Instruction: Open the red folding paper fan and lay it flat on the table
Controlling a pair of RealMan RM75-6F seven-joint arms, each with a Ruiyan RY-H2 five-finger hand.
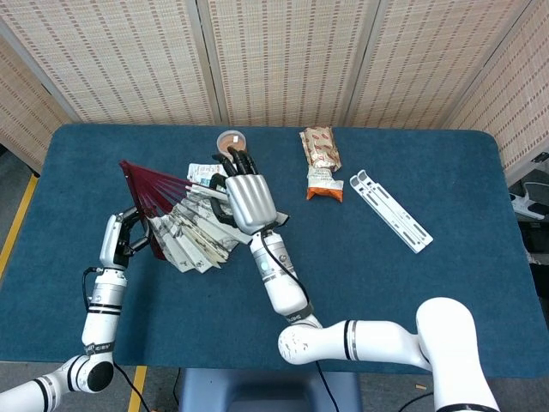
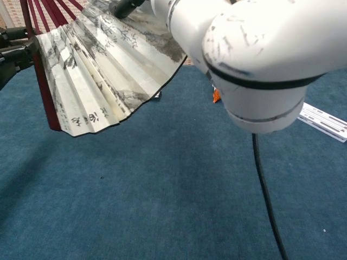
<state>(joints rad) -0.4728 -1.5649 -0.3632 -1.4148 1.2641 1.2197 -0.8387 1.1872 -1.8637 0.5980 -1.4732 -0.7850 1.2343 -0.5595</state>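
While both robot hands, left [image 1: 120,238] and right [image 1: 244,196], grip the red folding paper fan [image 1: 184,225], its thin pleats look light and tearable; stiff outer ribs seem safest holds.

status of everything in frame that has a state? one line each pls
red folding paper fan: partly spread, held above the table, not laid flat
left hand: grips the fan's red outer rib
right hand: holds the fan's other edge
round cup: upright, lid on
snack packet: lying flat, looks sealed
white stand: folded flat on the table
white wrapper: lying crumpled, partly hidden by the fan
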